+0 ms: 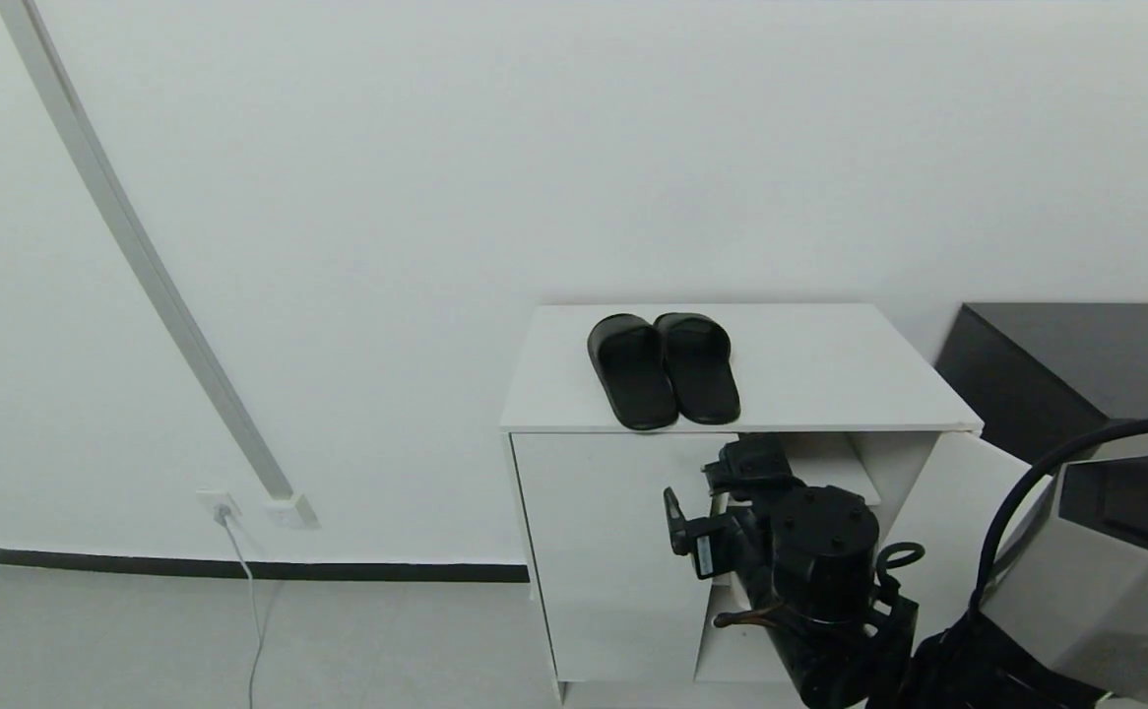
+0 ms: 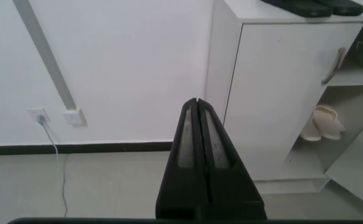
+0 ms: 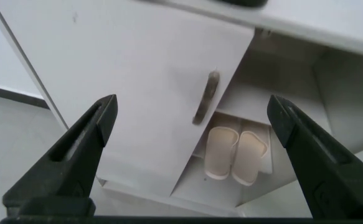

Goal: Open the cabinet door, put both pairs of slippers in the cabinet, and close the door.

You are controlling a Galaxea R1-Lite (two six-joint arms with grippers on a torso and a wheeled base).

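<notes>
Cabinet [image 1: 613, 551]: right door [image 1: 958, 532] open.
Black slippers [image 1: 664, 370] lie on the cabinet top, left of centre; beige slippers [image 3: 236, 154] sit on a shelf [image 3: 197, 183] inside. Right gripper [image 3: 192, 102] fingers wide before the opening; left gripper [image 2: 198, 106] fingers pressed together, empty.

Wall [image 1: 574, 148]: white and plain, evenly lit, running behind everything.
Strip [image 1: 141, 256]: grey and flat, slanting down the wall from the upper left to a small white box [image 1: 288, 510] low on the wall.
Socket [image 1: 218, 504]: white, on the wall just left of the box, with a plug in it.
Cable [image 1: 257, 611]: pale, hanging from the socket down to the floor.
Skirting [image 1: 239, 568]: a dark band along the wall's foot, ending at the cabinet's left side.
Floor [image 1: 92, 640]: light grey and smooth.
Cabinet [image 1: 613, 551]: white, flat-topped, back against the wall.
Dark unit [image 1: 1076, 364]: black-topped, against the wall, right of the cabinet.
</notes>
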